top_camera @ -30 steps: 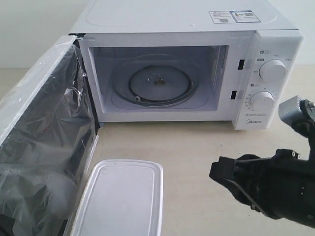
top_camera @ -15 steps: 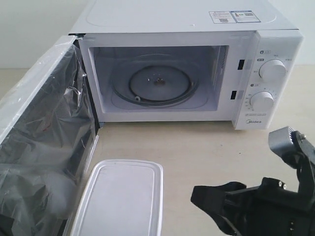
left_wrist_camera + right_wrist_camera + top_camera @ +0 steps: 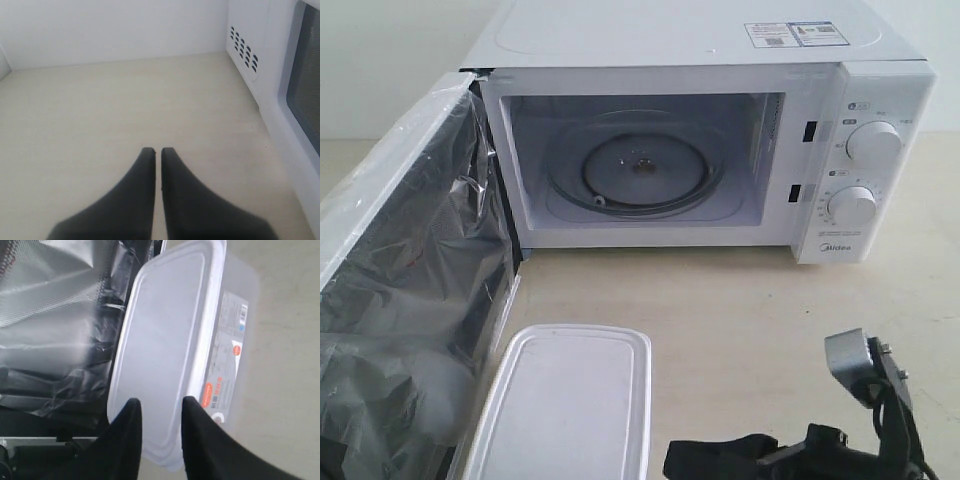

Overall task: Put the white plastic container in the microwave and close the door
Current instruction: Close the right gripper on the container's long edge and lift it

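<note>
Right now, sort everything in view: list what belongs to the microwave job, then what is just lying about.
Job: flat translucent-white plastic container with rimmed lid; white boxy Midea microwave; its open, film-covered door; right gripper, part open beside the container.
Not the job: beige table; left gripper, shut beside the microwave; stickers on its top.

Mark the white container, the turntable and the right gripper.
white plastic container (image 3: pixel 565 405): exterior view, middle of its lid.
turntable (image 3: pixel 642 170): exterior view, centre of the glass plate.
right gripper (image 3: pixel 161 404): right wrist view, midway between its fingertips.
</note>
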Robot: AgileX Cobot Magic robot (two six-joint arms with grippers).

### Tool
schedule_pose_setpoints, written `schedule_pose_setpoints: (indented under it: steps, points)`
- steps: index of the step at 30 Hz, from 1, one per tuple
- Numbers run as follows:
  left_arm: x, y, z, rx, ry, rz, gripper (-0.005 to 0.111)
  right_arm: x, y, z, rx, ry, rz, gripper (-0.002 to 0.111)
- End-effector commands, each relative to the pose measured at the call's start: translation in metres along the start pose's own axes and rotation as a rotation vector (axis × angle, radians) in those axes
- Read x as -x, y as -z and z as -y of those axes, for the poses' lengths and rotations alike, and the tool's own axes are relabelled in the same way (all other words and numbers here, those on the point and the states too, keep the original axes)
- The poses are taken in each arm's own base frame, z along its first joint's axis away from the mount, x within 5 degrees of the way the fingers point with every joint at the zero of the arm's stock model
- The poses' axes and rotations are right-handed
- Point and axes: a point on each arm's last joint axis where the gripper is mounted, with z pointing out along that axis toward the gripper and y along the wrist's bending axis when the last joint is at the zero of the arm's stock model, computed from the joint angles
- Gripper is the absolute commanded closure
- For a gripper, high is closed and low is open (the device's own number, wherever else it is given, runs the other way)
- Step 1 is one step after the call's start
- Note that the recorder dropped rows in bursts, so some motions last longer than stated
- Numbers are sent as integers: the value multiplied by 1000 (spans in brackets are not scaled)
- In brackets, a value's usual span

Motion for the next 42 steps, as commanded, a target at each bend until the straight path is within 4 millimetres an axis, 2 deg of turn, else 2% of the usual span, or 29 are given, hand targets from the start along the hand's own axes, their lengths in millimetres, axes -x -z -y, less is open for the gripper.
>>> schedule_pose_setpoints:
  steps: [1, 4, 9, 13, 15, 23, 30, 39, 42]
  points:
    - [0, 0, 0, -2, -2, 6, 102, 5, -7, 13, -20, -32, -46, 84]
    - [0, 0, 0, -2, -2, 6, 102, 13, -10, 14, 30, -24, -55, 84]
    - [0, 0, 0, -2, -2, 6, 102, 21, -19, 3, 88, 44, -75, 83]
    - [0, 0, 0, -2, -2, 6, 102, 21, -25, 7, 56, 40, -88, 66]
    - [0, 0, 0, -2, -2, 6, 102, 20, -28, 12, 44, 27, -99, 61]
    - [0, 0, 0, -2, -2, 6, 102, 11, -47, 28, 64, -31, -142, 61]
    - [0, 0, 0, -2, -2, 6, 102, 12, -56, 26, 115, -48, -149, 61]
    - [0, 0, 0, -2, -2, 6, 102, 16, -64, 27, 80, -27, -154, 61]
    - [0, 0, 0, -2, -2, 6, 102, 18, -67, 26, 76, -24, -148, 66]
